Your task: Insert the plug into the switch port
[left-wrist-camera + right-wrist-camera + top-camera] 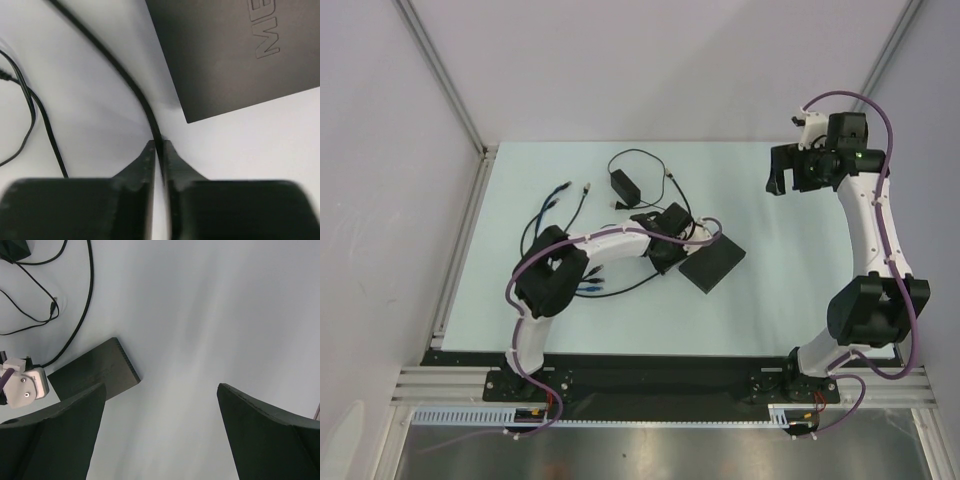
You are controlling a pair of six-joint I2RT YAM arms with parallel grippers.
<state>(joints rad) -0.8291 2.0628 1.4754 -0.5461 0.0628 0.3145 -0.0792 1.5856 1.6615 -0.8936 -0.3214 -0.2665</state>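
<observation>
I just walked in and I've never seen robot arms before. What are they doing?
The left gripper is pinched shut on a thin black cable, right next to a corner of the flat black switch lying on the table. The cable's plug end is not visible, so I can't tell how close it is to a port. The right gripper is open and holds nothing, up above the table's far right side. A small power adapter sits toward the back.

Top external: high, behind the rig, looking down on whole table [780, 250]. Left wrist: very near table, facing switch [240, 55] corner and cable [125, 80]. Right wrist: high, downward. All three share the switch.
</observation>
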